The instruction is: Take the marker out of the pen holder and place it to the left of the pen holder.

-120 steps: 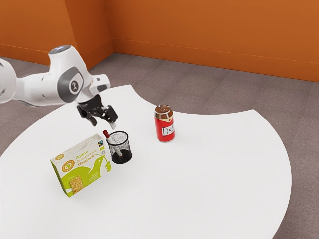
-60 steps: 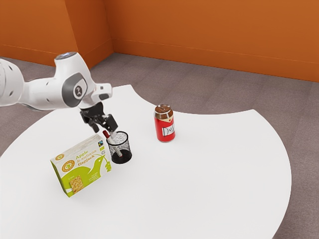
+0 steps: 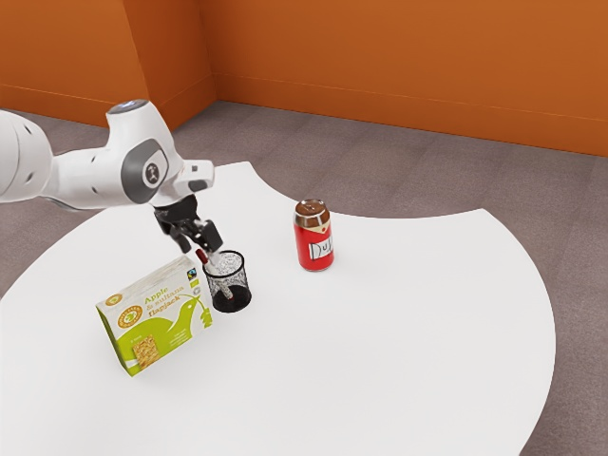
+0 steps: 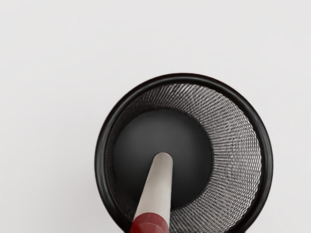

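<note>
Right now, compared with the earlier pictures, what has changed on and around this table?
The tool has moved down and slightly toward the exterior view's right, closer to the marker. I can't tell if it has taken hold. The marker still leans in the pen holder; the can and box stayed put.

On the exterior view's left of the pen holder (image 3: 244, 283), the way is blocked by the flapjack box (image 3: 160, 321), placed close by. Between the pen holder and the can (image 3: 314, 243), a passage is left toward the inward-curved edge of the desk (image 3: 408, 332). Wider room is offered toward the rounded edge at the exterior view's right. Inside the pen holder, some space is left beside the tilted marker (image 4: 157, 187).
</note>
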